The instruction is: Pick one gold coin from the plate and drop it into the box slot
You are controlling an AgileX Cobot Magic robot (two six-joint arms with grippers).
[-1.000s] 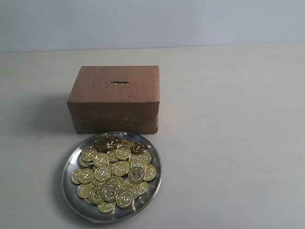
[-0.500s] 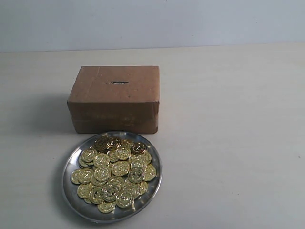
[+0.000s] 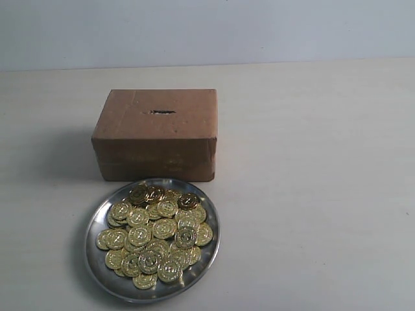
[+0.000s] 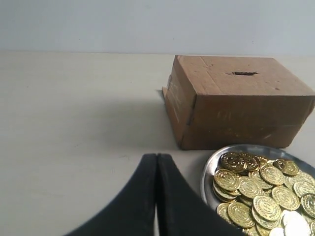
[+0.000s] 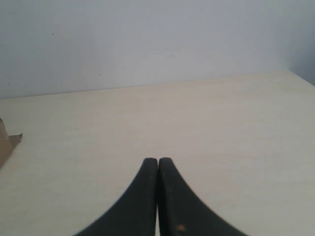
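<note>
— When you look through the exterior view, where do the task's things sit?

— I see the brown cardboard box standing on the pale table. The box slot, a short dark slit, is cut in its top face. The round silver plate lies on the table just in front of the box. Its far rim is close to the box's front face or touching it; I cannot tell which. A heap of gold coins covers most of the plate, one overlapping another.

— And your left wrist view?

— My left gripper shows as two black fingers pressed together at the tips, with nothing between them. It sits just beside the plate and short of the box, with bare table ahead of it. From here the box shows one end face and one long side, with the slot dark in its top. Part of the plate, with its coins, lies just before that long side.

— The right wrist view?

— My right gripper is likewise closed, its black fingers meeting with no gap and holding nothing. Open table runs ahead of it up to a pale wall. Only a corner of the box shows at the very edge of this view, well apart from the fingers.
</note>
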